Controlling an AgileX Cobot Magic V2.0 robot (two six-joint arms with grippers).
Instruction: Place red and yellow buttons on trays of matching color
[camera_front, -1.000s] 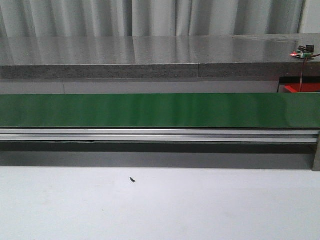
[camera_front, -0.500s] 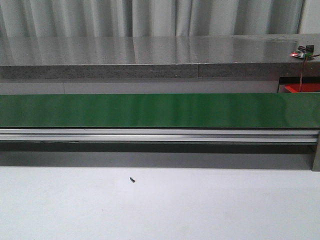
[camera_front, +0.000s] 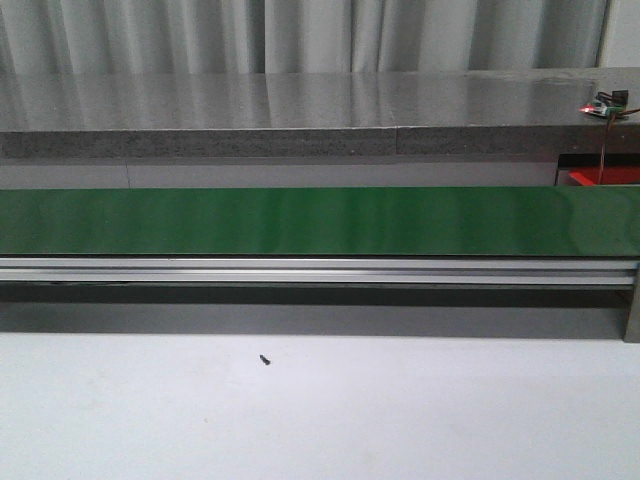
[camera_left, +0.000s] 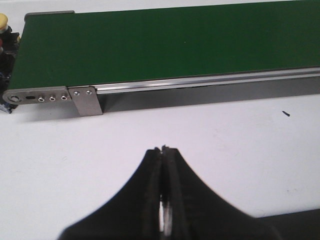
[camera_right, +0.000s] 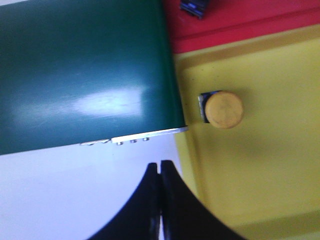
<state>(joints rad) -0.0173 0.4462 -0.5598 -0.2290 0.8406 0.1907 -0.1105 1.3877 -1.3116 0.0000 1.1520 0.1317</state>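
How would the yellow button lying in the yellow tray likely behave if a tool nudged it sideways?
The yellow button would probably slide rather than roll, since it lies cap-up on the flat yellow tray. Its smooth round cap may be slippery. It looks small, so likely light.

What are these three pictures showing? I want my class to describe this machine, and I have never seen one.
It is a two-armed robot that sorts buttons by colour. The front view looks forward over the white table at a long green conveyor belt. The other two views come from cameras on each wrist. The left gripper and right gripper both have their jaws shut, holding nothing. In the right wrist view, a round yellow button lies in the yellow tray, beside a red tray.
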